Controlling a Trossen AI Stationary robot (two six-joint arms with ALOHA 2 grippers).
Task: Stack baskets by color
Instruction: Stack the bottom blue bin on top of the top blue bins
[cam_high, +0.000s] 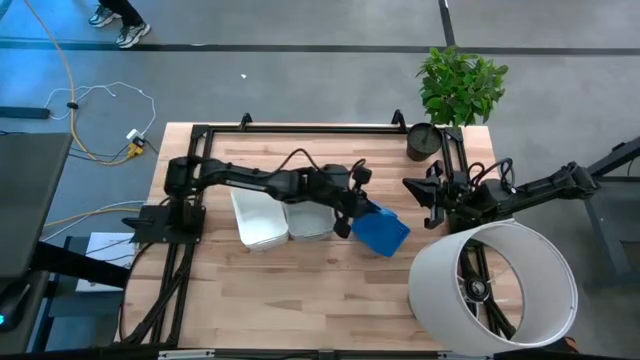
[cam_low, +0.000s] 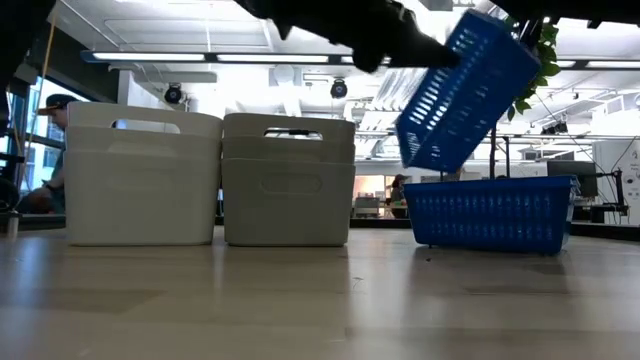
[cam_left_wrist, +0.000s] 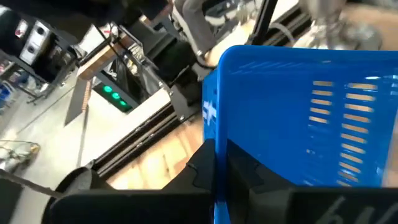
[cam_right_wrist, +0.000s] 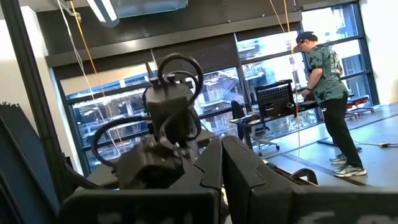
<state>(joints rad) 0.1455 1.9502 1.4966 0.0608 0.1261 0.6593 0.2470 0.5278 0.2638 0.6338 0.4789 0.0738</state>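
On the wooden table (cam_high: 300, 280), the left gripper (cam_high: 352, 212) is clamped on a tilted blue basket (cam_low: 465, 90), held above another blue basket (cam_low: 490, 215). Pale baskets (cam_low: 140, 175) stand alongside. The right gripper (cam_high: 425, 200) waits with fingers together, near the plant (cam_high: 460, 85). A person (cam_right_wrist: 326, 93) stands in the glass-walled room.

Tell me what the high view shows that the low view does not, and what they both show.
Only the high view shows the right gripper waiting, shut, near the plant pot and the big white cylinder. Only the low view shows a second blue basket on the table under the tilted blue basket. Both show the left gripper holding that tilted basket beside two pale baskets.
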